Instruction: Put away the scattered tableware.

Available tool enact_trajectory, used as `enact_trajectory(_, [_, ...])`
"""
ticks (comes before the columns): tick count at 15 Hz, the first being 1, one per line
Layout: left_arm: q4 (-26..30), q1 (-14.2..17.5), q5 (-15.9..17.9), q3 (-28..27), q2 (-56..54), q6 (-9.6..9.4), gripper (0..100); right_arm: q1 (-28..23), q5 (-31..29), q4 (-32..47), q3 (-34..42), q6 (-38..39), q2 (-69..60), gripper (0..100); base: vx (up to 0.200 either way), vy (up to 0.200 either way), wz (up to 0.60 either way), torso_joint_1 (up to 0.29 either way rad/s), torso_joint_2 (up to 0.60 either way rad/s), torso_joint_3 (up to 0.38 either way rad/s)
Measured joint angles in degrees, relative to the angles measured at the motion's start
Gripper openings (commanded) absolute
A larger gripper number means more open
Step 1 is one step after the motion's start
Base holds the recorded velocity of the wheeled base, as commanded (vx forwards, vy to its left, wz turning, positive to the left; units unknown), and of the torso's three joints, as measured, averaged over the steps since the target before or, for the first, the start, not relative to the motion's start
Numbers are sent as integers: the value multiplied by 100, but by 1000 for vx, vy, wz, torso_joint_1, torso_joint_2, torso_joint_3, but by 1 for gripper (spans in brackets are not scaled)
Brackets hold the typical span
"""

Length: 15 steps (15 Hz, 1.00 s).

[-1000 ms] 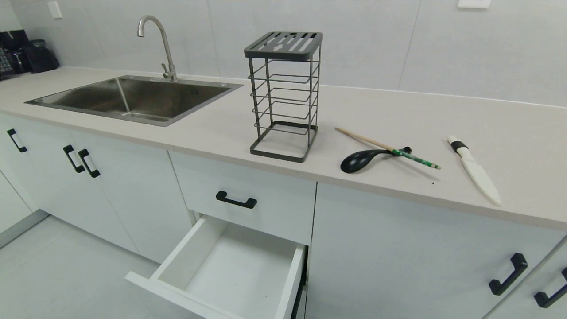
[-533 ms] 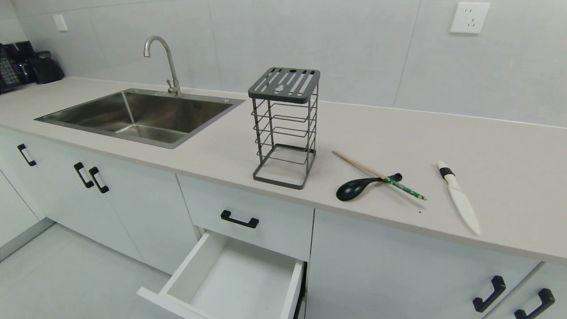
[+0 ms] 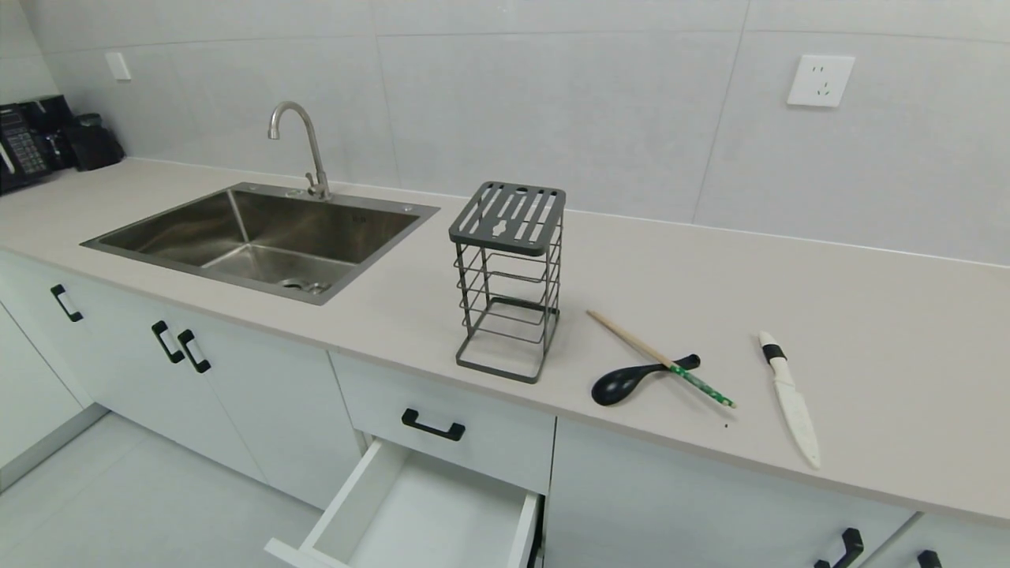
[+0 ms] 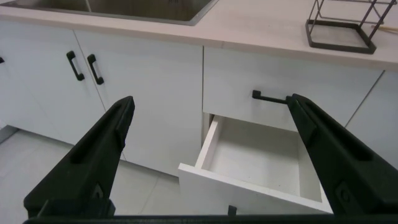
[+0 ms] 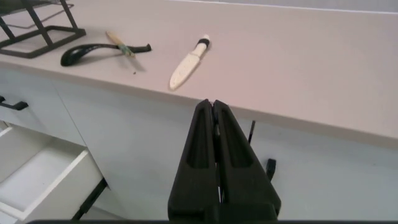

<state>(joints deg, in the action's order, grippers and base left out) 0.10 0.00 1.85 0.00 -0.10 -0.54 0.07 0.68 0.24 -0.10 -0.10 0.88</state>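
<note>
A black spoon [image 3: 629,382] lies on the counter [image 3: 884,315] with a wooden chopstick [image 3: 659,359] with a green patterned end resting across its handle. To their right lies a white knife [image 3: 790,398] with a black band. A dark wire rack [image 3: 509,284] with a slotted top stands to their left. Below it a white drawer [image 3: 426,521] is pulled out. My left gripper [image 4: 211,102] is open, held in front of the cabinets above the drawer [image 4: 261,155]. My right gripper [image 5: 212,104] is shut on nothing, above the counter edge, near the knife [image 5: 188,62], the spoon [image 5: 87,53] and the chopstick [image 5: 121,43].
A steel sink [image 3: 260,237] with a tap [image 3: 304,146] is set into the counter at the left. Dark appliances [image 3: 47,142] stand at the far left. Cabinet doors with black handles [image 3: 177,347] run under the counter. A wall socket [image 3: 821,79] is above.
The whole head view has shifted: everything sits lower and smaller now, so the camera has moved. The tableware, rack and drawer keep their places relative to each other.
</note>
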Motion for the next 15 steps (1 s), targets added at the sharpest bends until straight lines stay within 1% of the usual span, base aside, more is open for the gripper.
enact_trajectory(2, [-2, 0, 0, 0, 2, 0, 100, 0, 0, 0, -1, 2, 0, 0, 0, 0, 0, 139, -315, -178])
enact_trajectory(6, [0, 0, 0, 0, 2, 2, 100, 0, 5, 2, -1, -4, 0, 0, 0, 0, 0, 23, -47, -29])
enact_trajectory(7, [0, 0, 0, 0, 2, 0, 100, 0, 5, 2, -1, -4, 0, 100, 0, 0, 0, 0, 0, 0])
enact_trajectory(12, [0, 0, 0, -2, 2, 2, 100, 2, 22, 9, 0, -1, 0, 100, 0, 0, 0, 0, 0, 0])
enact_trajectory(13, [0, 0, 0, 0, 2, 0, 100, 0, 32, -54, 0, -6, 0, 100, 0, 0, 0, 0, 0, 0])
enact_trajectory(15, [0, 0, 0, 0, 2, 0, 100, -7, 55, -438, -83, -1, 11, 100, 0, 0, 0, 0, 0, 0])
